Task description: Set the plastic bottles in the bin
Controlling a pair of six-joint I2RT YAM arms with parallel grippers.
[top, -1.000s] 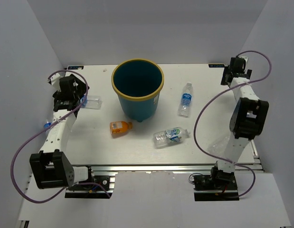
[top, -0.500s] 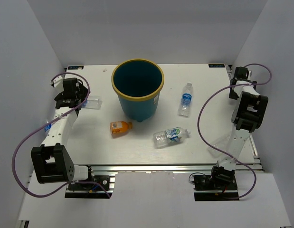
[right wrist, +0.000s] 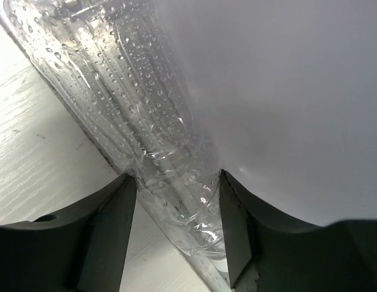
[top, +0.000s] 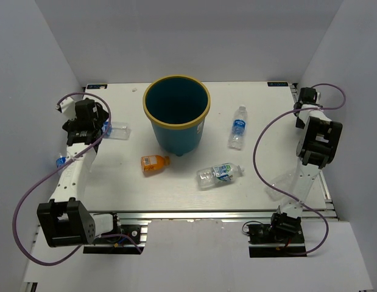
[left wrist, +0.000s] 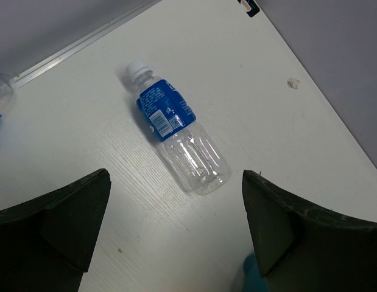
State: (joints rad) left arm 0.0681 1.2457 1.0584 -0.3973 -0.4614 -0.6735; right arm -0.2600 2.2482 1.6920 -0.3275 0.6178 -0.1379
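The teal bin [top: 176, 112] with its yellow-tan rim stands at the back middle of the table. In the right wrist view my right gripper [right wrist: 178, 182] is shut on a clear, droplet-covered plastic bottle [right wrist: 115, 79] lying against the right wall. From above, the right gripper [top: 306, 97] sits at the far right edge and that bottle is hidden. My left gripper [left wrist: 176, 207] hangs open above a blue-labelled, white-capped bottle [left wrist: 176, 137] left of the bin, not touching it. A blue-labelled bottle [top: 238, 126], a green-white one [top: 219, 173] and a short orange one [top: 154, 163] lie loose.
Another bottle [top: 60, 161] lies at the table's left edge beside the left arm. Grey walls close in the left, back and right sides. Purple cables loop from both arms. A white scrap [left wrist: 292, 83] lies near the back wall.
The right arm swung out to the right wall and lowered. Its jaws closed from wide open onto the clear bottle. The left arm shifted slightly left, jaws still open.
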